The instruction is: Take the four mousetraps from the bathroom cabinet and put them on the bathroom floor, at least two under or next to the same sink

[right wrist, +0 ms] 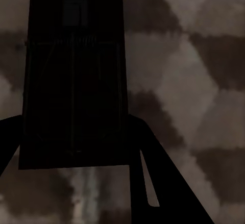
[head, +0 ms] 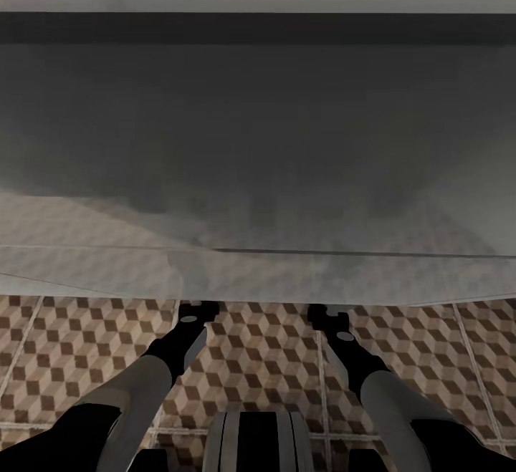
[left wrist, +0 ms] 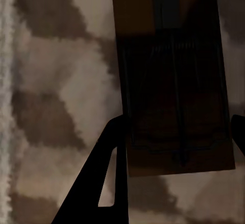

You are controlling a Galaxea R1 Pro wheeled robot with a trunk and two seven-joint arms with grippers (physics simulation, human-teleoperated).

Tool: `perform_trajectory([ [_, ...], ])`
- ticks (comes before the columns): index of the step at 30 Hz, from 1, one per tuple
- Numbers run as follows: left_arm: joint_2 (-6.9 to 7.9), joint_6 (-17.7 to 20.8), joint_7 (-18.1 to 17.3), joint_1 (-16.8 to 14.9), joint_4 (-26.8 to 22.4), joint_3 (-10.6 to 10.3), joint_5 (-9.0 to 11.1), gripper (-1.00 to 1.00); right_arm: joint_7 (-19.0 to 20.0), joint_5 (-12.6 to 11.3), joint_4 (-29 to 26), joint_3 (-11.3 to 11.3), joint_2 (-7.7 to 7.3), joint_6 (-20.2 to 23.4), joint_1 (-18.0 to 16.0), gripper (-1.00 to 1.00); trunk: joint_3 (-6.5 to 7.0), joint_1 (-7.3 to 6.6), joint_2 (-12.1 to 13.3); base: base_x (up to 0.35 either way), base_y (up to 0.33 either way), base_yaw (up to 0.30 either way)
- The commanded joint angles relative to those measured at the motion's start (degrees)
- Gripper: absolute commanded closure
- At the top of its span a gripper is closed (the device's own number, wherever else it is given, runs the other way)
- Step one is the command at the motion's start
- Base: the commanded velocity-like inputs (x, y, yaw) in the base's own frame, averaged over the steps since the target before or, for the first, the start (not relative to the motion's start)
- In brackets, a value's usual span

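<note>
Head view: a large grey, see-through mass (head: pixel 258 135) takes up the upper part of the frame, too blurred for you to identify. Below it runs the bathroom floor (head: pixel 265 357), cube-patterned tiles with pale grout lines.

Your left arm reaches forward at the left. Its gripper (head: pixel 198 309) sits right at the lower edge of the grey mass, and from the head camera you cannot tell how its fingers stand. The left wrist view is clearer: a brown mousetrap (left wrist: pixel 173 81) with thin wire parts lies lengthwise between the fingers (left wrist: pixel 109 152). One dark finger touches one long edge; the tip of the other shows at the opposite edge. The fingers are spread to the width of the board and appear clamped on it. Tile pattern lies behind.

Your right arm reaches forward at the right, its gripper (head: pixel 324 311) also at the edge of the grey mass. In the right wrist view a second mousetrap (right wrist: pixel 74 76), very dark in shadow, sits between the right fingers (right wrist: pixel 153 183), which bracket both long edges near its end and appear to grip it. Tiles lie behind here too.
</note>
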Motion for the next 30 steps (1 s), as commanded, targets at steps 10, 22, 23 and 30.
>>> perform_trajectory([
  [10, 0.12, 0.6, 0.4, 0.0, 0.1, -0.3, -0.2, 1.00, 0.0, 0.1, 2.1, -0.3, 0.13, -0.5, 0.0, 1.00, -0.03, 0.00, 0.0, 0.000, 0.000, 0.000],
  [22, 0.15, 0.7, 0.4, 0.0, 0.5, -0.2, -0.2, 1.00, 0.1, 0.3, 1.5, -0.2, 0.22, 0.1, 0.0, 1.00, -0.03, 0.00, 0.0, 0.000, 0.000, 0.000],
  [23, 0.15, 0.7, 0.4, 0.0, 0.6, -0.2, -0.2, 1.00, 0.1, 0.3, 1.5, -0.2, 0.22, 0.1, 0.0, 1.00, -0.03, 0.00, 0.0, 0.000, 0.000, 0.000],
  [30, 0.13, 0.7, 0.4, 0.0, 0.7, -0.2, -0.2, 1.00, 0.1, 0.2, 1.4, -0.2, 0.18, 0.2, 0.0, 1.00, -0.03, 0.00, 0.0, 0.000, 0.000, 0.000],
])
